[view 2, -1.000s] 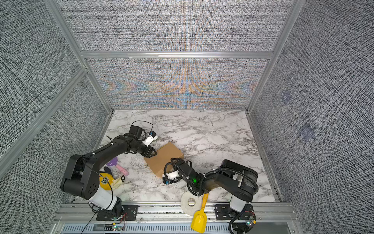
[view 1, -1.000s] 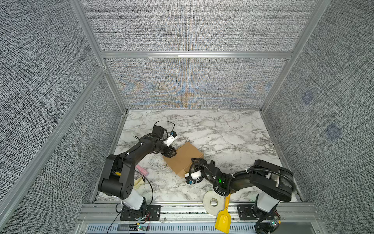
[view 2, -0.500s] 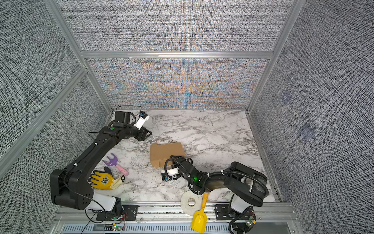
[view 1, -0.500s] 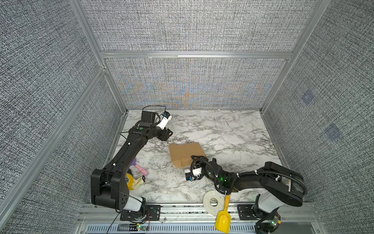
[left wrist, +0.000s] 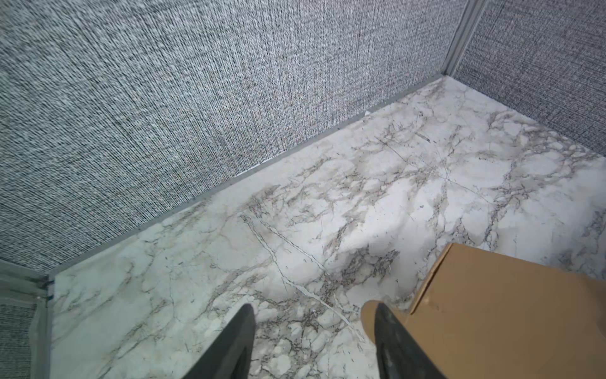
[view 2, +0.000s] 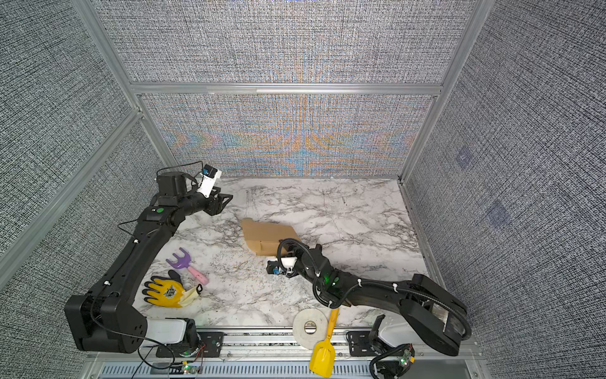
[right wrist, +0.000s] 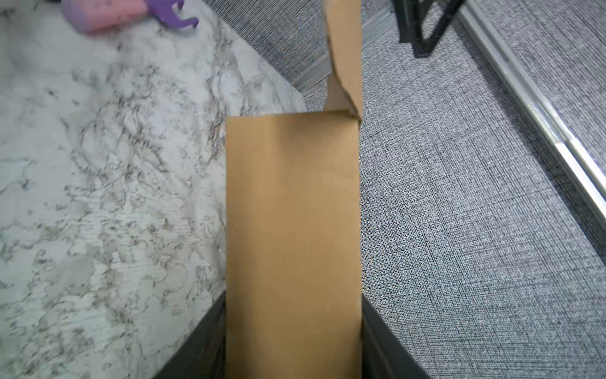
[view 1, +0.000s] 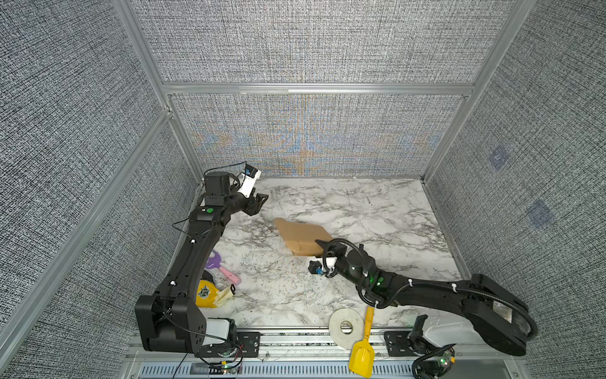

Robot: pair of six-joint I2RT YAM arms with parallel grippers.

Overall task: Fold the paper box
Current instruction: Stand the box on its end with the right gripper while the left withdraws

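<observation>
The paper box (view 1: 303, 238) (view 2: 269, 236) is a flat brown cardboard mailer over the middle of the marble table, with a rounded tab sticking out at its far left end. My right gripper (view 1: 323, 246) (view 2: 288, 249) is shut on the box's near right end. In the right wrist view its two dark fingers press both faces of the box (right wrist: 292, 229), which runs straight out between them (right wrist: 293, 344). My left gripper (view 1: 260, 200) (view 2: 226, 199) hovers open near the back left wall, apart from the box. The left wrist view shows the box (left wrist: 508, 311) beside the empty open gripper (left wrist: 313, 308).
A white tape roll (view 1: 346, 328) and a yellow toy shovel (view 1: 360, 354) lie at the front edge. A purple and pink toy rake (view 2: 187, 262) and a yellow glove (view 2: 167, 292) lie at the front left. Grey fabric walls close in three sides.
My left gripper has left the box's left corner and swung back toward the rear left wall. The right gripper kept its hold and turned the box, lifting it higher.
</observation>
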